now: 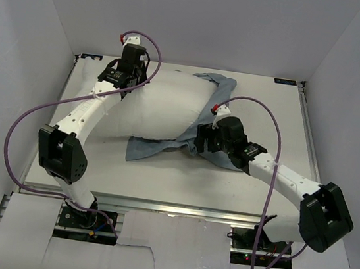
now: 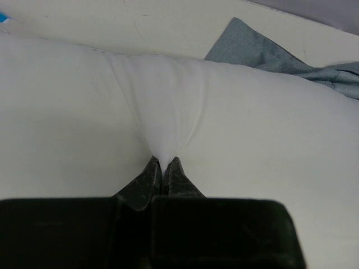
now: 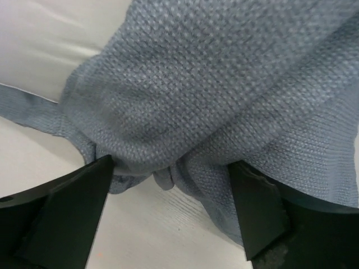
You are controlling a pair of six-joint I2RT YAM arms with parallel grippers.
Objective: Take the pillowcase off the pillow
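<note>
The white pillow [image 1: 156,111] lies across the middle of the table. The grey-blue pillowcase [image 1: 155,148] is bunched round its right end, with a flap along the front and another at the back [image 1: 221,85]. My left gripper [image 1: 121,86] is shut on a pinch of the pillow's white cloth [image 2: 164,134] at its left end; the pillowcase shows at the upper right [image 2: 263,50]. My right gripper [image 1: 200,140] is open, its fingers [image 3: 73,207] on either side of a bunched fold of pillowcase [image 3: 213,106] well above the table.
White walls enclose the table [image 1: 161,178] on the left, back and right. The purple cables loop above both arms. The metal rail runs along the table's near edge [image 1: 170,207].
</note>
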